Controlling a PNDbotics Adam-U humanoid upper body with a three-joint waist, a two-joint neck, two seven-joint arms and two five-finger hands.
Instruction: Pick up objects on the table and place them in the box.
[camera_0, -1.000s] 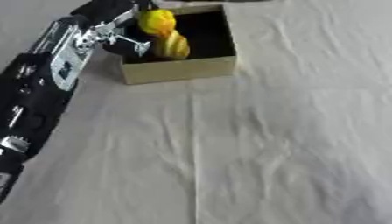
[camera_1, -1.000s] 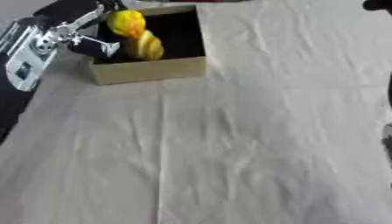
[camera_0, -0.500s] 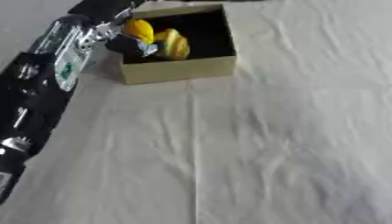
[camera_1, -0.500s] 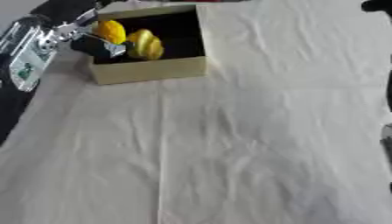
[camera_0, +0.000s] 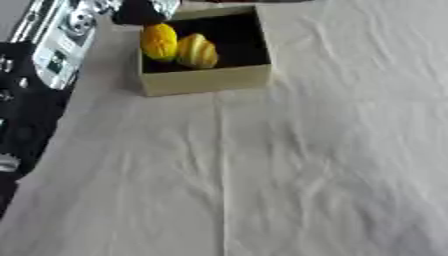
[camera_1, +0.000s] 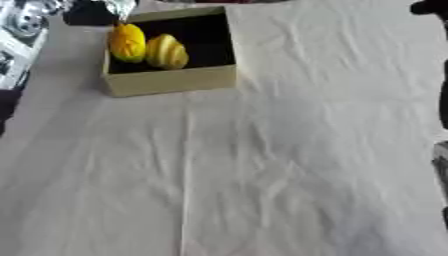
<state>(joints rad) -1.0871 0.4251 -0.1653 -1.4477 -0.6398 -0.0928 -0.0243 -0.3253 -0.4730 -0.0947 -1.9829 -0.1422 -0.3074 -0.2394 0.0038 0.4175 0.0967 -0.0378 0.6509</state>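
A shallow cardboard box (camera_0: 208, 81) with a dark inside stands at the far left of the table. Two yellow rounded objects lie in it side by side: a smooth one (camera_0: 159, 42) on the left and a ribbed one (camera_0: 198, 51) to its right. My left hand (camera_0: 140, 11) hangs at the picture's top edge, just behind the box's far left corner, open and apart from both objects. Its arm (camera_0: 54, 35) runs down the left side. Of my right arm only dark parts (camera_1: 440, 102) show at the right edge; its fingers are hidden.
A creased white cloth (camera_0: 289, 165) covers the table, with a fold line running from the box toward me. Nothing else lies on the cloth in view.
My left hand lowered the smooth yellow object into the box beside the ribbed one, let it go, and drew back up behind the box's far corner.
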